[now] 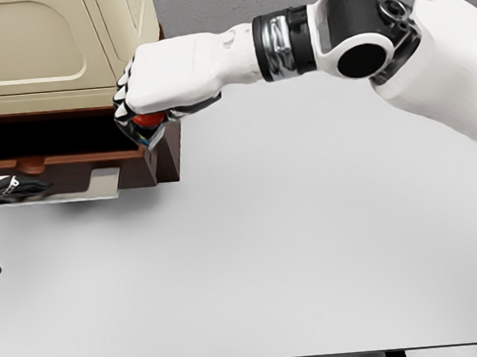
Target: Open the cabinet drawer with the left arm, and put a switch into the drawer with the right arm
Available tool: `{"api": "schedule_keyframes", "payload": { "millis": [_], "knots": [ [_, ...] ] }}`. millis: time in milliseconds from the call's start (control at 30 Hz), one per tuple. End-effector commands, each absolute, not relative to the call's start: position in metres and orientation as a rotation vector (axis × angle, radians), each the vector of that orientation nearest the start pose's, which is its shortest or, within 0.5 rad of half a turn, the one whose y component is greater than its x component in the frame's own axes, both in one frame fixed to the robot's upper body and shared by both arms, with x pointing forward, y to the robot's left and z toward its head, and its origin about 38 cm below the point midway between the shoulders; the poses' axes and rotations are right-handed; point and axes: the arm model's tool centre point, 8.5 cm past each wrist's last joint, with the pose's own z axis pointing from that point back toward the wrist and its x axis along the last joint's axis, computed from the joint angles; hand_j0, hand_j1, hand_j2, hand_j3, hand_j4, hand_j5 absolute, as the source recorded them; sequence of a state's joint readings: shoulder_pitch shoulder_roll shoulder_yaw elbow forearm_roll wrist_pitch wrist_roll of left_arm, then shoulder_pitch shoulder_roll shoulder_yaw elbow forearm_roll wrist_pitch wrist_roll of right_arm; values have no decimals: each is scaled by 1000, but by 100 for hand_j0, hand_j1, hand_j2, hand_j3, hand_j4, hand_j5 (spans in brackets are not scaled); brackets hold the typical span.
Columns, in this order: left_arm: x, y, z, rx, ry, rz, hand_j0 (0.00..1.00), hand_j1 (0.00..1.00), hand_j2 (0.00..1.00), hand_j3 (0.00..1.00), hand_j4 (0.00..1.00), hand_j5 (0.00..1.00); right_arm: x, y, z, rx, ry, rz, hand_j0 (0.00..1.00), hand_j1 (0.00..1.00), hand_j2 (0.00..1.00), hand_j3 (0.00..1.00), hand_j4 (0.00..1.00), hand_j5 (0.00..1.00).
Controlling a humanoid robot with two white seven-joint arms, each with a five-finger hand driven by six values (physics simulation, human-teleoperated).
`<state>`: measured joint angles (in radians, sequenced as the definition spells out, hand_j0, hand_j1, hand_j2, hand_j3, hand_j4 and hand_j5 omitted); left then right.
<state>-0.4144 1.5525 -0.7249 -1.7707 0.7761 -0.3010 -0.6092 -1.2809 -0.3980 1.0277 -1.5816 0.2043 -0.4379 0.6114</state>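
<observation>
Upper left of frame: one cabinet [54, 44] with one pulled-out drawer [72, 163], right hand [161, 89] with fingers clamped on one red-and-blue switch [145, 121] above the drawer's right end, left hand [8, 187] at the drawer front, finger state unclear.
</observation>
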Motion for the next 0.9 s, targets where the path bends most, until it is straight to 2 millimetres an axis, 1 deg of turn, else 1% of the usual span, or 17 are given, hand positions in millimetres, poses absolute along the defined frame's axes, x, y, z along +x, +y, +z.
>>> {"api": "schedule_keyframes", "payload": {
  "millis": [0, 167, 367, 467, 633, 700, 767, 867],
  "knots": [
    [314, 430, 279, -131, -1110, -1379, 100, 100, 100, 100, 100, 100, 414, -17, 381, 194, 1893, -2520, 46, 46, 46, 46, 46, 46],
    [312, 432, 277, -132, -1098, -1375, 100, 100, 100, 100, 100, 100, 417, 5, 375, 163, 1887, -2549, 46, 46, 46, 46, 46, 46],
    [312, 432, 278, -140, -1106, -1365, 100, 100, 100, 100, 100, 100, 428, 24, 366, 141, 1880, -2592, 46, 46, 46, 46, 46, 46],
    [312, 432, 279, -153, -1113, -1346, 100, 100, 100, 100, 100, 100, 431, 36, 367, 133, 1877, -2593, 46, 46, 46, 46, 46, 46],
    [310, 436, 282, -155, -1107, -1322, 100, 100, 100, 100, 100, 100, 436, 40, 368, 141, 1881, -2602, 46, 46, 46, 46, 46, 46],
    [308, 437, 278, -165, -1094, -1309, 100, 100, 100, 100, 100, 100, 440, 41, 366, 167, 1872, -2613, 46, 46, 46, 46, 46, 46],
    [308, 437, 279, -167, -1096, -1307, 100, 100, 100, 100, 100, 100, 439, 45, 367, 165, 1871, -2611, 46, 46, 46, 46, 46, 46],
    [308, 437, 278, -169, -1095, -1308, 100, 100, 100, 100, 100, 100, 443, 45, 366, 171, 1874, -2621, 47, 47, 47, 47, 47, 47]
  ]
}}
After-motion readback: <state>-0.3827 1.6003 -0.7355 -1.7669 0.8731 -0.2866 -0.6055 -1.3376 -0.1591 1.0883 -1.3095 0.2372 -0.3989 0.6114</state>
